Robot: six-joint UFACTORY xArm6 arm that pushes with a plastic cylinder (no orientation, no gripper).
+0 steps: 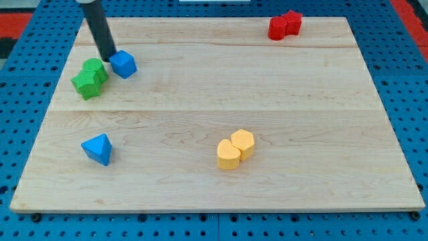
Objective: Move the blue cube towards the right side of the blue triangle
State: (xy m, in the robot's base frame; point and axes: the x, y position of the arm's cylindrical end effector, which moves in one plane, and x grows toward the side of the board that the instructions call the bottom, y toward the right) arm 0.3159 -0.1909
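Note:
The blue cube point(124, 64) sits near the view's top left on the wooden board. The blue triangle point(97, 148) lies at the lower left, well below the cube. My tip point(108, 57) touches the cube's upper-left side, between the cube and the green blocks. The dark rod rises from it to the view's top edge.
Two green blocks point(89, 76) sit touching each other just left of the blue cube. Two yellow blocks point(235, 148) sit together at the lower middle. Two red blocks point(285, 25) sit at the top right. The board's left edge point(47, 114) runs close to the green blocks.

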